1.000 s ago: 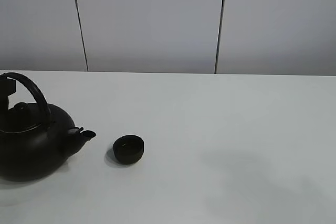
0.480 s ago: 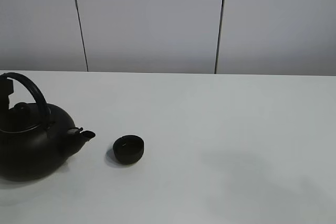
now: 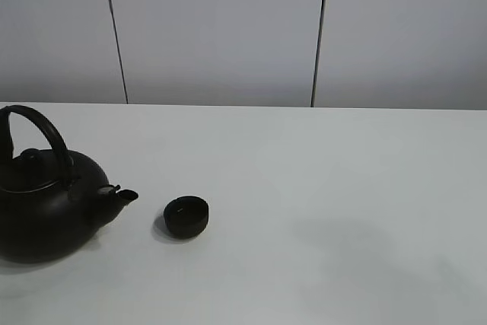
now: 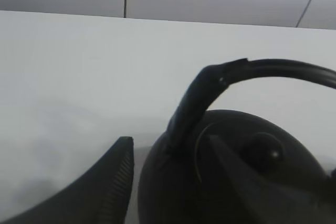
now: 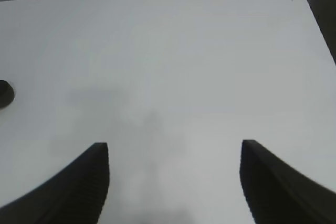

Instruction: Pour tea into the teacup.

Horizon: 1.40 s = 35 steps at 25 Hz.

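Note:
The small black teacup (image 3: 186,216) stands on the white table (image 3: 319,188), just right of the spout of the big black kettle (image 3: 42,215). The kettle stands upright at the left edge, and no tea stream shows. In the left wrist view my left gripper (image 4: 168,139) is open, its fingers (image 4: 107,182) just short of the kettle's arched handle (image 4: 262,69) and above its body (image 4: 173,192). It does not show in the exterior view. My right gripper (image 5: 173,148) is open and empty over bare table, with the teacup (image 5: 5,94) far off at that view's edge.
A grey panelled wall (image 3: 221,28) stands behind the table. The table's far right corner and side edge (image 5: 310,19) show in the right wrist view, with dark floor beyond.
The black block of my left gripper at the kettle's handle has drawn back out of the exterior view to the left. The kettle and teacup have stayed in place.

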Each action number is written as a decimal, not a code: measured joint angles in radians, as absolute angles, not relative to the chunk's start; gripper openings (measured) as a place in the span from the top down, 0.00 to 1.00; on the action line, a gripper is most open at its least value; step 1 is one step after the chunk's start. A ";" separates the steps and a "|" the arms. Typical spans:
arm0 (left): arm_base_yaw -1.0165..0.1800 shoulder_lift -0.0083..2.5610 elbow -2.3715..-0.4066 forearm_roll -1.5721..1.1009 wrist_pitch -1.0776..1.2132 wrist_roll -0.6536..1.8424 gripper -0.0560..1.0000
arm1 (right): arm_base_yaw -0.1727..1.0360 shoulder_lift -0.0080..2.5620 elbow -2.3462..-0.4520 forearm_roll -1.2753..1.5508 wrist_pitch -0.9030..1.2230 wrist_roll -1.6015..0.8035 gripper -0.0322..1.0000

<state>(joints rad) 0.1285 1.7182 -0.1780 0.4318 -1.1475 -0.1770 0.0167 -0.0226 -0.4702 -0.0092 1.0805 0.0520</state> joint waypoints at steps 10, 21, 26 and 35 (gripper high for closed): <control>0.253 1.718 -0.264 0.436 -1.148 -0.178 0.65 | 0.017 -0.023 -0.470 -0.009 1.081 0.052 0.50; 0.258 1.704 -0.519 0.532 -0.961 -0.424 0.65 | 0.017 -0.023 -0.470 -0.009 1.081 0.052 0.50; 0.254 1.587 -0.636 0.609 -0.700 -0.627 0.65 | 0.017 -0.023 -0.470 -0.009 1.081 0.052 0.50; 0.155 1.285 -0.777 0.589 -0.295 -0.669 0.65 | 0.017 -0.023 -0.470 -0.009 1.082 0.052 0.50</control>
